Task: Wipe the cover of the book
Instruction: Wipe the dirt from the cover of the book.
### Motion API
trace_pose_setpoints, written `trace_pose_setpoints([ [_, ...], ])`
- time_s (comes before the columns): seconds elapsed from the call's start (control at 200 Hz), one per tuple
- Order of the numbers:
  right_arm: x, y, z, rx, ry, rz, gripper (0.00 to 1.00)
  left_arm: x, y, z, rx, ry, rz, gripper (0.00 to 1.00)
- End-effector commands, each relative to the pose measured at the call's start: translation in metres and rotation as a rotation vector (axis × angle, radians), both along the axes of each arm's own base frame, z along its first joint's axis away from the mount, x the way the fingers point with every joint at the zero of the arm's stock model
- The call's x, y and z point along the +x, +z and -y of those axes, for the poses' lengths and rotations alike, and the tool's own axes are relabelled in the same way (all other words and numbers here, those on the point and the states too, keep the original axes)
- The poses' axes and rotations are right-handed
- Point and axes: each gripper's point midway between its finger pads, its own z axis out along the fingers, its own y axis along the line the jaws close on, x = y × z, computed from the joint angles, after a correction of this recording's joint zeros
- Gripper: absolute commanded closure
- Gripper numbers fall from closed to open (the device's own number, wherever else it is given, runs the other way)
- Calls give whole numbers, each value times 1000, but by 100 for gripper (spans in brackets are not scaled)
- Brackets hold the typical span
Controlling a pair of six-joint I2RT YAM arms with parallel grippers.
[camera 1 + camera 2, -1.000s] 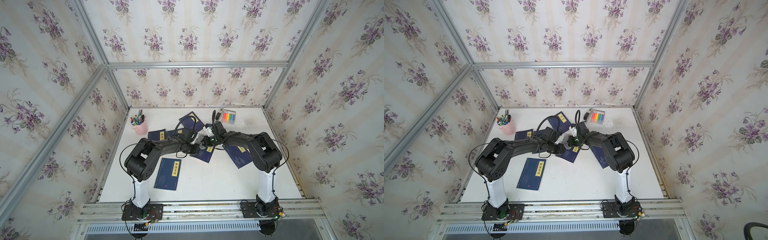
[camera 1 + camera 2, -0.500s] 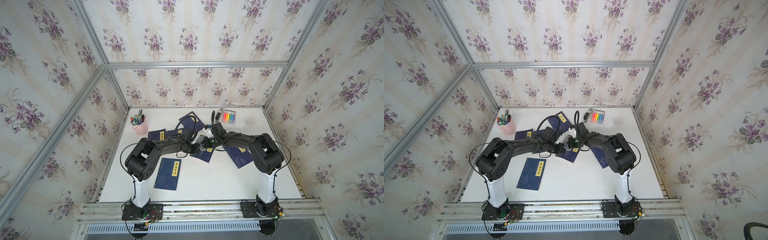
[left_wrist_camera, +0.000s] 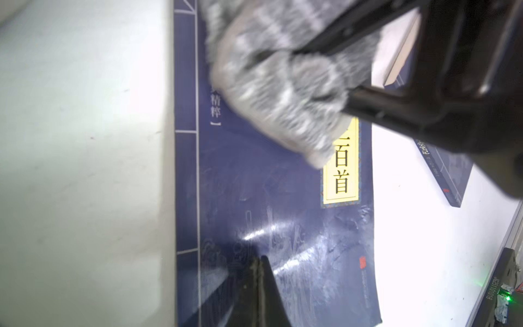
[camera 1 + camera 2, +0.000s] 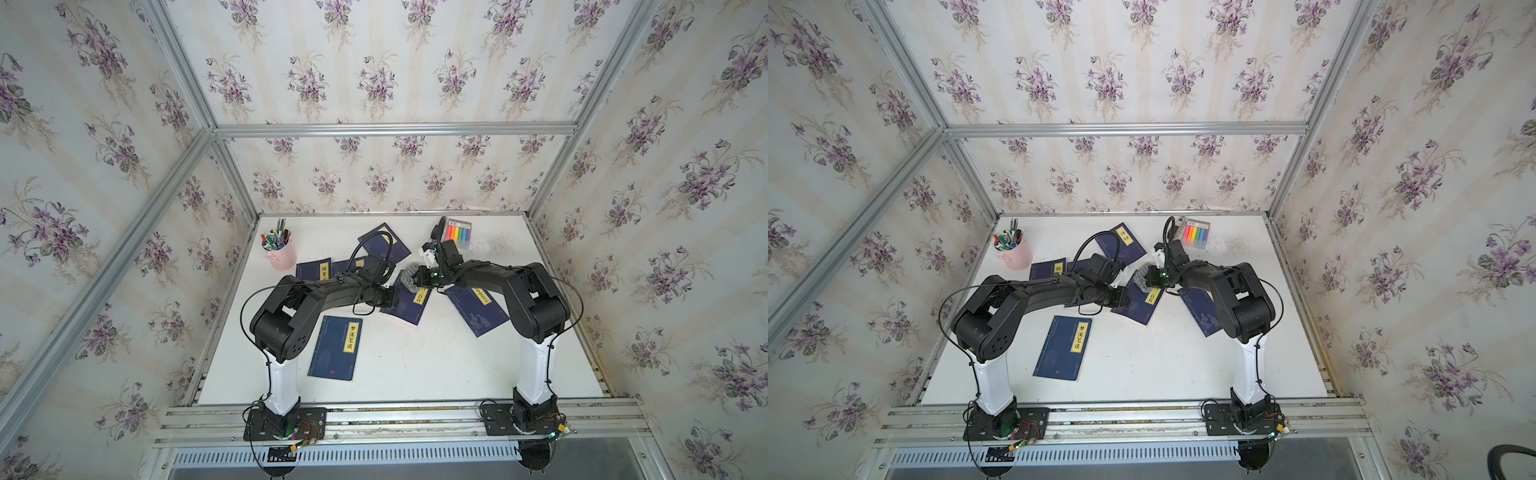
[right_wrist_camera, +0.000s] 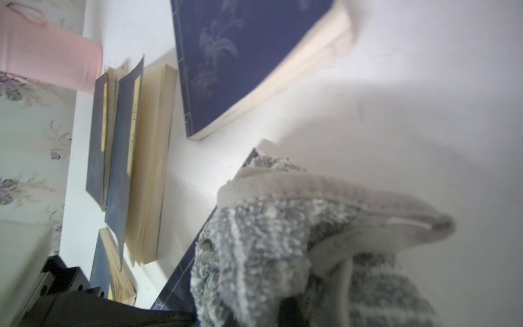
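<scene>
Wipe looks mid-pass, not done: R hand is clamped on the grey cloth, which sits on the book cover at its label end. The other half looks streaky, so it prob needs more strokes. L hand is fully shut, tips pinning the book's opposite end flat on the bench.

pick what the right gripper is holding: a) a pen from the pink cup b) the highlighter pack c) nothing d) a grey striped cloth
d: the right gripper is shut on the grey cloth, which rests on the cover of the dark blue book.
</scene>
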Motion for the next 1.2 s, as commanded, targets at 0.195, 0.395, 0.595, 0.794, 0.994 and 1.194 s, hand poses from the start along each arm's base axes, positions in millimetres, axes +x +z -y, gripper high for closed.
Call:
trace_pose_setpoints([
  [0.195, -16, 77, 7, 80, 1, 166, 100, -48, -13, -60, 289, 2, -142, 100],
  [0.395, -35, 99, 18, 87, -18, 195, 100, -19, 50, -36, 203, -39, -38, 100],
  [0.595, -66, 87, 23, 56, -22, 185, 100, 18, 74, -6, 151, -100, -17, 100],
  [0.794, -108, 73, 2, 38, 43, 187, 100, 37, 64, 18, 113, -174, -56, 100],
  [0.994, -113, 55, -12, -41, 17, 205, 100, 41, 36, 27, 74, -190, -111, 100],
  [1.194, -110, 41, -42, -10, 9, 164, 100, 41, 13, 32, 15, -171, -173, 100],
])
